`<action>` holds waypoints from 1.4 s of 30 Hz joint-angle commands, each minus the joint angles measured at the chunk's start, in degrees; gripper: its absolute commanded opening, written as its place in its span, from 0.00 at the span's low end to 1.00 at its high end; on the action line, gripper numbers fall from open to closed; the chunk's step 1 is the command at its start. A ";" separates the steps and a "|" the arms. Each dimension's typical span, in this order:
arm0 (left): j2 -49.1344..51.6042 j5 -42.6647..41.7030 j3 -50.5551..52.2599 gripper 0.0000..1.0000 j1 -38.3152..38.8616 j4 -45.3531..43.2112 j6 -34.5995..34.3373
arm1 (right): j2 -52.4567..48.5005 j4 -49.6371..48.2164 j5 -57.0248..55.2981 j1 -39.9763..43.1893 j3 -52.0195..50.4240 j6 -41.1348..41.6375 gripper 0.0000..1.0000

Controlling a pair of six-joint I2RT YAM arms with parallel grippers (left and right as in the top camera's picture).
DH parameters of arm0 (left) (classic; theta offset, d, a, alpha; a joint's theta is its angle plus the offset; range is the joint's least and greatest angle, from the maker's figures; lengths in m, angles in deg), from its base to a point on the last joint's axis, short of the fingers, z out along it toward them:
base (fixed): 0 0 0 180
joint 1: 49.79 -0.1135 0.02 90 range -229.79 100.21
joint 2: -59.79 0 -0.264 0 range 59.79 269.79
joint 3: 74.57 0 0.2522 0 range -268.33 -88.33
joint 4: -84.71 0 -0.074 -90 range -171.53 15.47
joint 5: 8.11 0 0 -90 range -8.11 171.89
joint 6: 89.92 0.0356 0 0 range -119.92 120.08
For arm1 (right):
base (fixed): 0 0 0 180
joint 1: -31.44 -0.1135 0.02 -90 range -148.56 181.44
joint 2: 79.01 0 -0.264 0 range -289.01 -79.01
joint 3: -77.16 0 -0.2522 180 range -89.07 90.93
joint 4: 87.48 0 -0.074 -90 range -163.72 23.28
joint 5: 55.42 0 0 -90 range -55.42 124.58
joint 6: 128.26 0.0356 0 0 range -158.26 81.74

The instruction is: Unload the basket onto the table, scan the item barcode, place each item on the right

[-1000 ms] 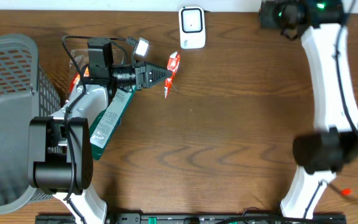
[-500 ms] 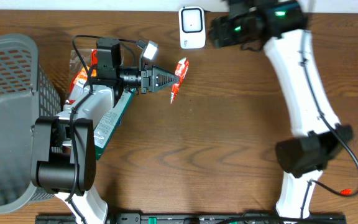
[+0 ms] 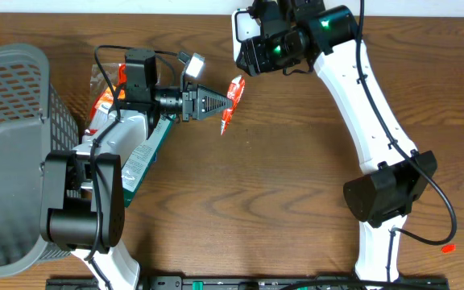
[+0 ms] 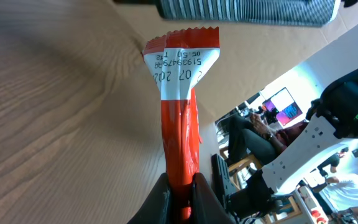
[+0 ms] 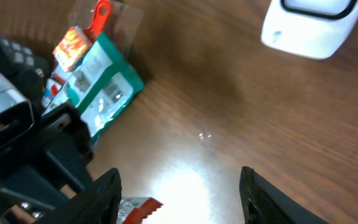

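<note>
A slim red and white snack packet (image 4: 179,112) with printed digits on its white end hangs well above the table, and my left gripper (image 4: 180,200) is shut on its red lower part. From above, the packet (image 3: 232,98) sits just off the left gripper's (image 3: 218,102) tip. The white barcode scanner (image 5: 312,25) stands at the table's back edge; in the overhead view only its left edge (image 3: 237,24) shows, the rest hidden by my right gripper (image 3: 258,48). The right gripper (image 5: 182,199) is open and empty, with the packet's serrated end (image 5: 138,208) beside its left finger.
A grey plastic basket (image 3: 14,121) fills the left side. A green box (image 3: 147,153) and an orange-red clear pack (image 3: 107,93) lie under the left arm; both appear in the right wrist view, the box (image 5: 104,87) and the pack (image 5: 73,46).
The right arm has swung left from the back right corner to over the scanner. The left gripper shifted slightly right with the packet, then held still.
</note>
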 commanded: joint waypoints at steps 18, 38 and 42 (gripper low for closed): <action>0.59 -0.04 -1.25 0.08 0.00 -1.79 -0.68 | 0.22 5.51 8.63 -0.28 0.33 1.66 0.54; 0.59 0.17 -1.25 0.08 0.02 -2.19 -0.63 | 0.22 7.26 12.31 -0.28 0.33 17.07 0.57; 0.59 0.33 -1.25 0.07 0.02 -2.21 -0.63 | 0.22 6.23 15.06 -0.31 0.33 20.90 0.54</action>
